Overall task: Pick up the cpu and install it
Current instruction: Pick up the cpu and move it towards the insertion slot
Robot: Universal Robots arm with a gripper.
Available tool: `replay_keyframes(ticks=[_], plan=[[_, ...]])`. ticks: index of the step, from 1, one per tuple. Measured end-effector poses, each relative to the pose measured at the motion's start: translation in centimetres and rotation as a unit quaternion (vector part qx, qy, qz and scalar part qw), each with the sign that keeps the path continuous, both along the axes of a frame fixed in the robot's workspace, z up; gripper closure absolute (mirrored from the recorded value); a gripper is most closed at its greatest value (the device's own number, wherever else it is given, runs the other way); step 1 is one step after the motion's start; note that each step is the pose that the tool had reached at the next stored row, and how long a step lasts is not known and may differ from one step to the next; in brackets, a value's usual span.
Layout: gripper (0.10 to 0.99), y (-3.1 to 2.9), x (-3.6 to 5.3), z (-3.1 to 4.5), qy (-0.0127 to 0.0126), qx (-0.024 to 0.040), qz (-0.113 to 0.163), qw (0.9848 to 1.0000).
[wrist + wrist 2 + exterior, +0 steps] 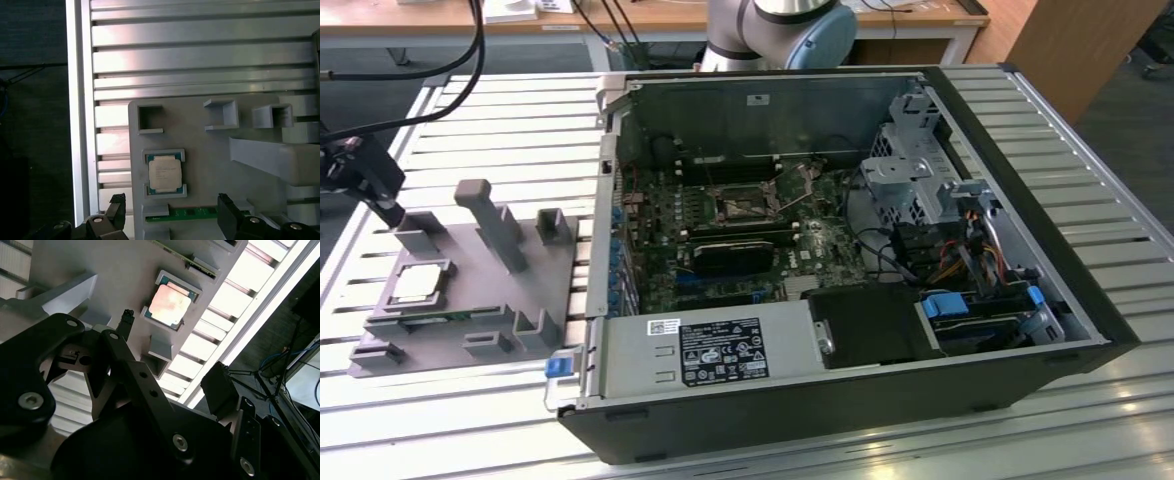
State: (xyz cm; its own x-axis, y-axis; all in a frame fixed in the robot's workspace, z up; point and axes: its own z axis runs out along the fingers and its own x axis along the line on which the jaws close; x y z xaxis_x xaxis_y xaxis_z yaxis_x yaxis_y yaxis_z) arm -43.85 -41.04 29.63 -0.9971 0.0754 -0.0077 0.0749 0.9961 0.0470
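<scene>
Near the end effector (171, 202), cpu (164, 172)

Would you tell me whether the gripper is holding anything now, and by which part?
Nothing is held. The gripper is open and empty; the cpu lies in its recess on the tray, untouched.

1. The bench (1067, 150) has a silvery metal top made of long parallel slats with narrow grooves between them.
2. A grey plastic tray (474, 300) with upright posts lies flat on the slats, toward the exterior view's left.
3. An open desktop computer case (854, 410) lies on its side just beside the tray, toward the exterior view's right, and covers much of the bench.
</scene>
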Motion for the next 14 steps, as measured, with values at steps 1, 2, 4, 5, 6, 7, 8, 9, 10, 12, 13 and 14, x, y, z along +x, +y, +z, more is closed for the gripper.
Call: replay_keyframes(ticks=[1, 2, 4, 5, 6, 7, 8, 9, 10, 12, 13, 14], plan=[[0.267, 0.0, 0.0, -0.04, 0.0, 0.0, 0.0, 1.0], [0.267, 0.0, 0.0, -0.08, 0.0, 0.0, 0.0, 1.0], [0.267, 0.0, 0.0, -0.17, 0.0, 0.0, 0.0, 1.0], [0.267, 0.0, 0.0, -0.22, 0.0, 0.0, 0.0, 1.0], [0.267, 0.0, 0.0, -0.26, 0.0001, 0.0, 0.0, 1.0], [0.267, 0.0, 0.0, -0.3, 0.0001, 0.0, 0.0, 1.0], [0.267, 0.0, 0.0, -0.34, 0.0001, -0.0001, 0.0, 1.0], [0.267, 0.0, 0.0, -0.38, 0.0001, 0.0, 0.0, 1.0], [0.255, 0.0, 0.0, -0.41, 0.0001, 0.0, 0.0, 1.0], [0.2, 0.0, 0.0, -0.51, 0.0, 0.0, 0.0, 1.0], [0.133, 0.0, 0.0, -0.58, 0.0, 0.0, 0.0, 1.0], [0.133, 0.0, -0.01, -0.68, 0.0, 0.0, 0.0, 1.0]])
